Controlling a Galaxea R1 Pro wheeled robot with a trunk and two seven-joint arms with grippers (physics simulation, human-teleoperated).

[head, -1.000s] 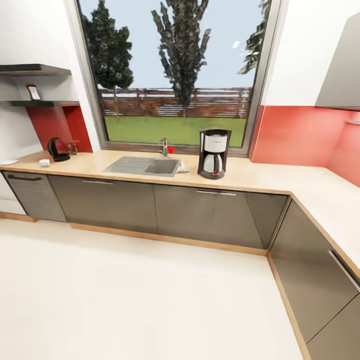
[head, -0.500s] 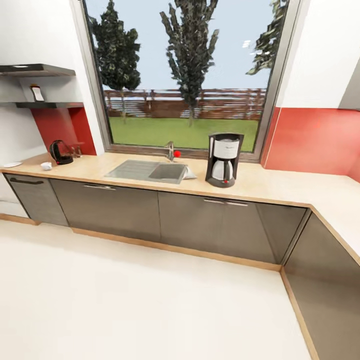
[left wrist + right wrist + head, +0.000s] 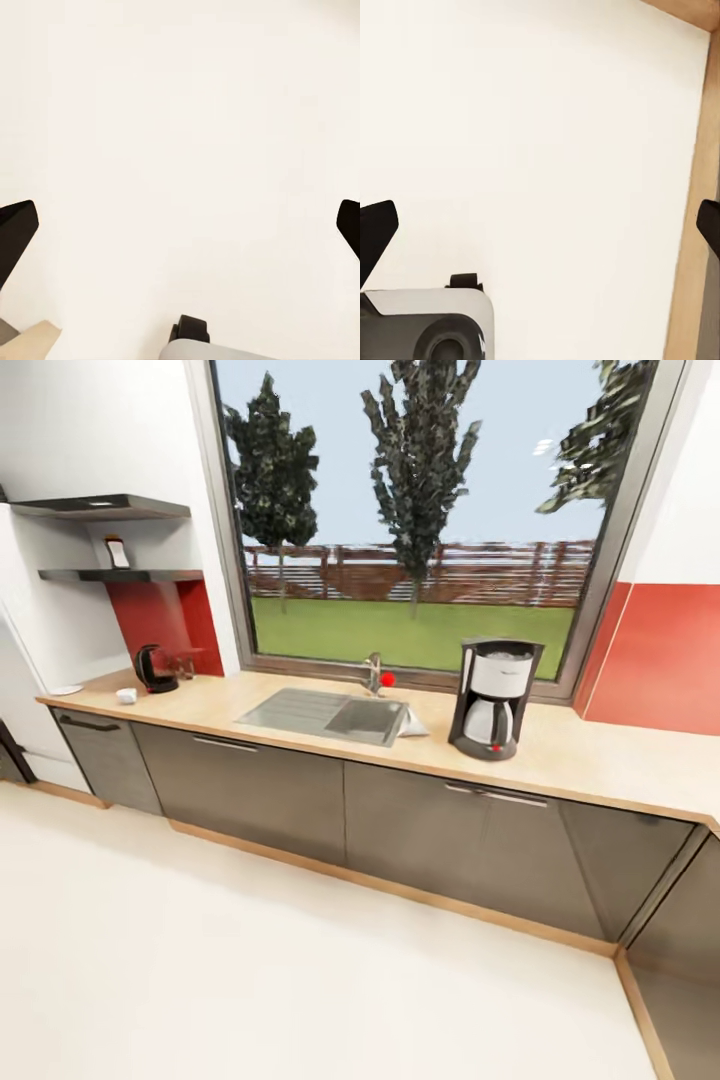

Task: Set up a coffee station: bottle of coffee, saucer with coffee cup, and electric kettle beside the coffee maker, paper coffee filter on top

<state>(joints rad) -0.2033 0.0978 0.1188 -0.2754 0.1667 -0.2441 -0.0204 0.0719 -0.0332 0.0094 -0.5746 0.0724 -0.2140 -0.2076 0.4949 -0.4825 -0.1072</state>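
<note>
The coffee maker (image 3: 495, 700) stands on the countertop (image 3: 585, 755), right of the steel sink (image 3: 330, 715). A small white folded piece that looks like the paper coffee filter (image 3: 412, 725) lies between them. Far left on the counter are the dark electric kettle (image 3: 153, 668), the white coffee cup (image 3: 126, 696) and the saucer (image 3: 66, 689). The bottle of coffee (image 3: 118, 553) stands on the lower wall shelf above them. My left gripper (image 3: 180, 225) and right gripper (image 3: 540, 225) hang open over pale floor, their black fingertips (image 3: 15, 225) wide apart and holding nothing.
Grey cabinets (image 3: 250, 790) run under the counter, which turns a corner at the far right. A faucet with a red knob (image 3: 376, 676) stands behind the sink. Open floor (image 3: 300, 960) lies between me and the cabinets. My base (image 3: 427, 322) shows below the right gripper.
The head camera has moved, so the whole kitchen has shifted right and slightly down in the picture and looks closer. The things on the counter themselves have not moved.
</note>
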